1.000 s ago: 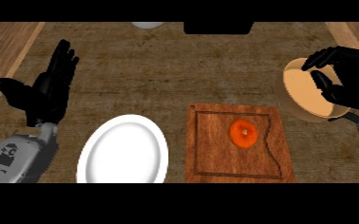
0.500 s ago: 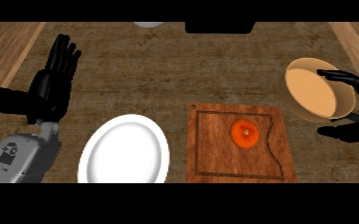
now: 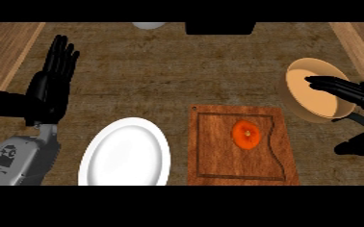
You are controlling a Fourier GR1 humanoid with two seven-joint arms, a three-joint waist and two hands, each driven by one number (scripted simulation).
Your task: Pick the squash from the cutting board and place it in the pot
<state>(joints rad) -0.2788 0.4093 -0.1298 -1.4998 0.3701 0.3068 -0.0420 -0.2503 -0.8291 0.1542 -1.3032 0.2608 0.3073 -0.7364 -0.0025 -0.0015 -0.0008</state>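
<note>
Right robot hand (image 3: 335,87), fingers spread, hovers over pot (image 3: 310,102); squash (image 3: 246,134) lies apart on cutting board (image 3: 213,170).

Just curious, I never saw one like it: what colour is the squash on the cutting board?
The squash is orange, seen best in the head view.

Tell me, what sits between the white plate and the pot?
The wooden cutting board, with the orange squash on it, as the head view shows.

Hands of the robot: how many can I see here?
2. The left hand rests open near the left edge, fingers up; the right hand shows at the right edge, over the pot.
</note>
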